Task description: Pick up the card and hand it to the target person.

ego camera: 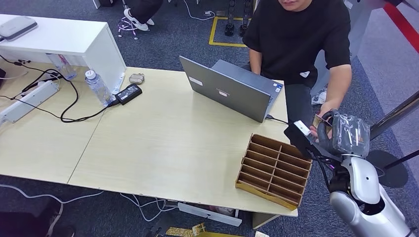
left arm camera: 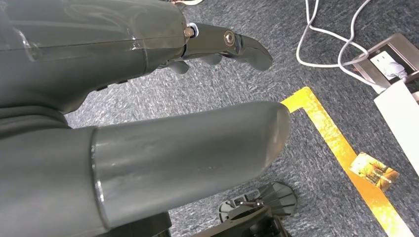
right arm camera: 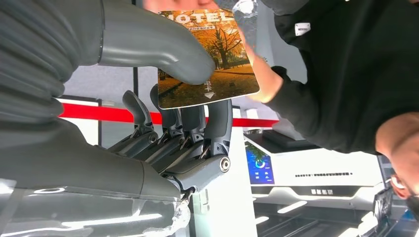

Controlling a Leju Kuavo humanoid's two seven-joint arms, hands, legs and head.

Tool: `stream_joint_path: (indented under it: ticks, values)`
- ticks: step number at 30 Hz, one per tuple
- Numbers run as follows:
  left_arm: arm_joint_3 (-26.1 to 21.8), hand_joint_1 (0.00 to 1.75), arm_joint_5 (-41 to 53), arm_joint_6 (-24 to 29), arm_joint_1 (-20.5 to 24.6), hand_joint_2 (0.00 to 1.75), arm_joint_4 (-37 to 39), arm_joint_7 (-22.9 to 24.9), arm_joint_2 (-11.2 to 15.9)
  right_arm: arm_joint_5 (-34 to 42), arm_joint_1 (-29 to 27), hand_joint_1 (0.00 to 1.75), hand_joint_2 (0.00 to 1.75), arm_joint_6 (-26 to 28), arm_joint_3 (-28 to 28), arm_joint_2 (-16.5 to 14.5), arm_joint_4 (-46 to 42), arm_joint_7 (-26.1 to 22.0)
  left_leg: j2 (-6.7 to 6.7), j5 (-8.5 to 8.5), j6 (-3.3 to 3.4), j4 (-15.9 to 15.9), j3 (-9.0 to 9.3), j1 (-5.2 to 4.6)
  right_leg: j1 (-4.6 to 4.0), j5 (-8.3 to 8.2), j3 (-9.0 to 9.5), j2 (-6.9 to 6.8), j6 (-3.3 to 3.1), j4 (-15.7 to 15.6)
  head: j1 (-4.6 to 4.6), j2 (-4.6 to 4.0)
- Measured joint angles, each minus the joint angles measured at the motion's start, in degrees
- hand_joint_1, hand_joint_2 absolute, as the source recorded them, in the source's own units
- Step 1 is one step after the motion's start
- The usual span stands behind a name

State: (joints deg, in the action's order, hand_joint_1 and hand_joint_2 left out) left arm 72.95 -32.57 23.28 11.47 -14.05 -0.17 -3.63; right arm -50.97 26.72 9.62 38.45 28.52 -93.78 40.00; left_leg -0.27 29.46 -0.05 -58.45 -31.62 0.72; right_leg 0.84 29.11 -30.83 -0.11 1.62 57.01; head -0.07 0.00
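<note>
While the right hand [right arm camera: 163, 123] is raised off the desk's far right corner, it pinches the hotel key card [right arm camera: 207, 59] between its thick thumb, pressed on the printed face, and the darker fingers [right arm camera: 217, 123] behind it. The card stands out past the fingertips, its long axis running away from the palm toward the person's hand [ego camera: 322, 120], which meets its far edge; whether that hand has already closed on it I cannot tell. The release therefore turns on that far edge, straight ahead of the right hand, and this hand is by far the nearer. The card is glossy, showing autumn trees in orange and the word HOTEL. Just below and inward of the hand sits a wooden slotted card tray [ego camera: 274, 170] on the desk [ego camera: 163, 143], with an open laptop [ego camera: 230, 89] further off. The left hand [left arm camera: 148, 98] hangs over the carpet, fingers loosely apart, holding nothing.
</note>
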Motion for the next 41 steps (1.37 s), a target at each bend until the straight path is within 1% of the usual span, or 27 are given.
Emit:
stream_joint_path:
  ticks: [7, 11, 13, 14, 15, 17, 18, 23, 26, 28, 31, 35, 40, 41]
  values:
    - [0.07, 0.0, 0.0, -0.04, 0.19, 0.0, 0.0, 0.02, -0.02, -0.02, 0.0, 1.34, 1.75, -0.01, 0.0, 0.0, 0.87, 0.0, 0.0, 0.0, 0.0, 0.0, 0.0, 0.0, 0.0, 0.0, 0.0, 0.0, 0.0, 0.0, 0.0, 0.0]
    - [0.09, 0.0, 0.0, -0.04, 0.24, 0.0, 0.0, 0.06, -0.02, -0.16, 0.0, 1.28, 1.75, -0.23, 0.03, 0.0, 1.41, 0.01, 0.0, 0.0, 0.0, 0.0, 0.0, 0.0, 0.0, 0.0, 0.0, 0.0, 0.0, 0.0, 0.0, 0.0]
    - [0.09, 0.0, 0.0, -0.04, 0.25, 0.0, 0.0, 0.1, -0.02, -0.91, 0.01, 1.13, 1.75, -0.75, 0.14, 0.02, 1.72, 0.02, 0.0, 0.0, 0.0, 0.0, 0.0, 0.0, 0.0, 0.0, 0.0, 0.0, 0.0, 0.0, 0.0, 0.0]
    - [0.1, 0.0, 0.0, -0.04, 0.25, 0.0, 0.0, 0.12, -0.02, -1.49, 0.01, 0.89, 1.75, -1.17, 0.27, 0.07, 1.88, 0.01, 0.0, 0.0, 0.0, 0.0, 0.0, 0.0, 0.0, 0.0, 0.0, 0.0, 0.0, 0.0, 0.0, 0.0]
    - [0.13, 0.0, 0.01, -0.04, 0.25, 0.0, 0.0, 0.14, -0.02, -2.11, 0.02, 0.59, 1.75, -1.71, 0.4, 0.13, 2.04, 0.01, 0.0, 0.0, 0.0, 0.0, 0.0, 0.0, 0.0, 0.0, 0.0, 0.0, 0.0, 0.0, 0.0, 0.0]
    - [0.2, 0.0, 0.02, -0.04, 0.26, 0.0, 0.0, 0.15, -0.02, -3.02, 0.03, 0.09, 1.75, -2.97, 0.6, 0.27, 2.33, 0.0, 0.0, 0.0, 0.0, 0.0, 0.0, 0.0, 0.0, 0.0, 0.0, 0.0, 0.0, 0.0, 0.0, 0.0]
    - [0.24, 0.0, 0.02, -0.04, 0.26, 0.0, 0.0, 0.15, -0.02, -3.28, 0.03, 0.0, 1.75, -3.68, 0.63, 0.31, 2.46, 0.01, 0.0, 0.0, 0.0, 0.0, 0.0, 0.0, 0.0, 0.0, 0.0, 0.0, 0.0, 0.0, 0.0, 0.0]
    - [0.44, 0.0, 0.06, -0.04, 0.28, 0.0, 0.0, 0.15, -0.02, -3.25, 0.01, 0.0, 1.75, -5.9, 0.91, 0.35, 3.13, 0.02, 0.0, 0.0, 0.0, 0.0, 0.0, 0.0, 0.0, 0.0, 0.0, 0.0, 0.0, 0.0, -0.01, 0.0]
    - [0.49, 0.0, 0.07, -0.04, 0.28, 0.0, 0.0, 0.13, -0.02, -3.03, 0.0, 0.0, 1.75, -5.11, 0.94, 0.34, 3.51, 0.02, 0.0, 0.0, 0.0, 0.0, 0.0, 0.0, 0.0, 0.0, 0.0, 0.0, 0.0, 0.0, 0.0, 0.0]
    - [0.49, 0.0, 0.07, -0.04, 0.27, 0.0, 0.0, 0.13, -0.02, -3.04, -0.05, 0.0, 1.75, -3.63, 0.92, 0.33, 3.71, 0.02, 0.0, 0.0, 0.0, 0.0, 0.0, 0.0, 0.0, 0.0, 0.0, 0.0, 0.0, 0.0, 0.0, 0.0]
    - [0.51, 0.0, 0.07, -0.02, 0.26, 0.0, 0.0, 0.13, -0.02, -3.99, -0.34, 0.0, 1.75, 0.29, 0.87, 0.31, 3.79, -0.03, 0.0, 0.0, 0.0, -0.01, 0.0, 0.0, 0.0, 0.0, 0.0, 0.0, 0.0, 0.0, 0.0, 0.0]
    - [0.51, 0.0, 0.06, 0.0, 0.23, 0.0, 0.0, 0.13, -0.02, -7.3, -1.23, 0.0, 1.75, 6.14, 0.75, 0.18, 3.69, -0.56, 0.0, 0.0, 0.0, 0.0, 0.0, 0.0, 0.0, 0.0, 0.0, 0.0, 0.0, 0.0, 0.0, 0.0]
    - [0.51, 0.0, -0.09, 0.09, 0.03, 0.0, 0.0, 0.01, 0.0, -10.91, -3.67, 0.0, 1.75, 16.32, -0.19, -0.69, 1.98, -2.42, 0.0, 0.0, 0.0, 0.0, -0.01, 0.0, 0.0, 0.0, 0.01, -0.01, 0.0, 0.0, -0.01, 0.0]
    - [0.51, 0.0, -0.12, 0.12, 0.0, 0.0, 0.0, -0.01, 0.01, -10.99, -3.94, 0.0, 1.75, 17.3, -0.34, -0.83, 1.74, -2.64, 0.0, 0.0, 0.0, 0.0, -0.01, 0.0, 0.0, 0.0, 0.01, -0.01, 0.0, 0.0, -0.01, 0.0]
